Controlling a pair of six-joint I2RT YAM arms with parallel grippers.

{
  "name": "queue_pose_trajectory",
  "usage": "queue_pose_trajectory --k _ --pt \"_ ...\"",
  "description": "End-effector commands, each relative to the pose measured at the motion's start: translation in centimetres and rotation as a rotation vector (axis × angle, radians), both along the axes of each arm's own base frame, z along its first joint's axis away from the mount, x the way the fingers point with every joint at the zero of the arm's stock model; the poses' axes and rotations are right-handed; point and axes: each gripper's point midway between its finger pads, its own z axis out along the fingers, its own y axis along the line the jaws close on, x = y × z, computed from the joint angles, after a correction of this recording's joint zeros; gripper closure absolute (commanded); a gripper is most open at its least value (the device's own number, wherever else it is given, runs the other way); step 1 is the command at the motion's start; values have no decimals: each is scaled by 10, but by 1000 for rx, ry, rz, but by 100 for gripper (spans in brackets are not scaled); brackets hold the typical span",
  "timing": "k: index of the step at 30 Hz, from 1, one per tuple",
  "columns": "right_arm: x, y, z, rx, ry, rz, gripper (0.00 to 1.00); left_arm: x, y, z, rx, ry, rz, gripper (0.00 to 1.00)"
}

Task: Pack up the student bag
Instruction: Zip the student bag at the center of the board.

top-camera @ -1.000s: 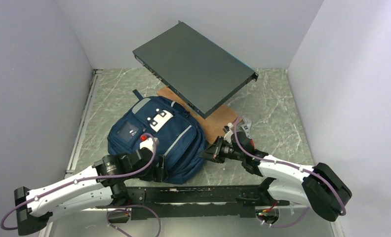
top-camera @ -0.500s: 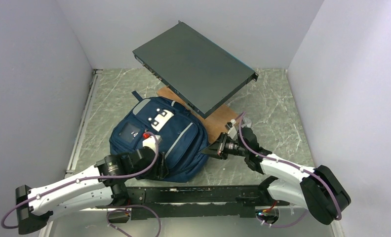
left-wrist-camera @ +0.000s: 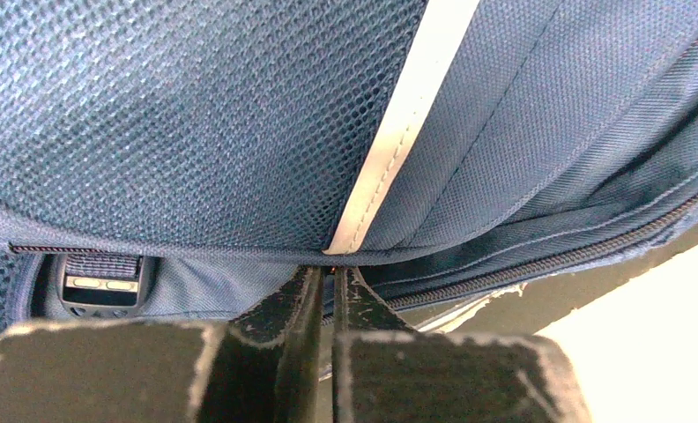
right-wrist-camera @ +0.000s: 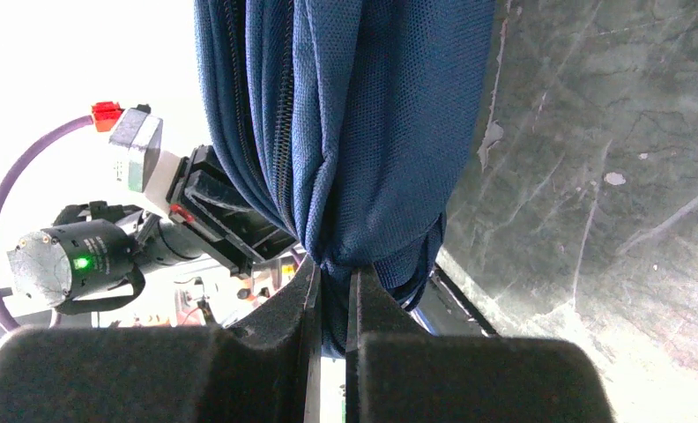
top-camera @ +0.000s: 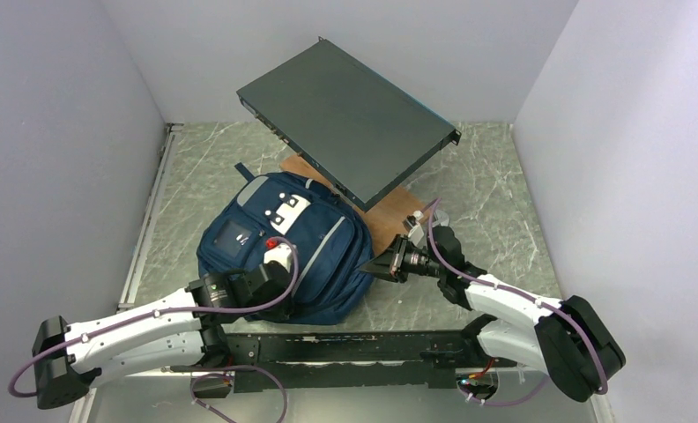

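Starting on the left, the left gripper (left-wrist-camera: 325, 275) is down at the near edge of the tabletop (top-camera: 495, 185). Its jaws are drawn almost together on the bottom seam of the bag (top-camera: 279, 233), right where a pale stripe (left-wrist-camera: 398, 132) runs into the hem. It is only a thin pinch of cloth.

The bag itself lies left of centre, close to the near edge, front face up. The zip (left-wrist-camera: 548, 264) in the left wrist view looks closed, so we judge nothing can go in yet.

Behind it, toward the far edge, a flat black box (top-camera: 350, 119) leans over a wooden board (top-camera: 389, 225), with its low corner hanging just beside the top of the bag.

On the right, the right gripper (right-wrist-camera: 331, 275) has its jaws clamped on a bunched fold at the bag's right side. The cloth gathers into a knot between them.

What could go wrong? Either grip could slip, because there is so little fabric in each. If the arms pull apart, we could strain the seam instead of opening anything. If we lift or drag toward the far edge, the bag may nudge that leaning box and tip it.
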Motion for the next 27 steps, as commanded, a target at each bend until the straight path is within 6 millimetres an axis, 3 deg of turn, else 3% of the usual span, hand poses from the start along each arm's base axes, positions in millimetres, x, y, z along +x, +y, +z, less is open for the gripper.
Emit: queue_pose_trajectory --k 1,5,10,12,16,18,21,27 --pt "-4 10 58 163 -173 86 100 -3 -7 17 -88 -7 -3 96" --pt "-5 10 62 144 -265 49 100 -10 -28 47 -267 -5 -30 100" --pt "-12 20 43 9 -409 -88 100 -17 -80 89 -625 48 -63 100" --pt "-15 18 26 -64 -439 -137 100 -15 -87 94 -690 61 -37 100" --pt "-13 7 -11 -269 -482 -129 100 -10 -79 86 -680 85 54 100" --pt "-14 -6 -33 -417 -480 -92 84 -5 -73 87 -682 67 86 100" --pt "-13 -29 -47 -595 -493 -68 61 -6 -66 85 -676 65 109 100" --pt "-16 -54 -17 -673 -584 -147 48 -7 -59 84 -672 68 128 100"
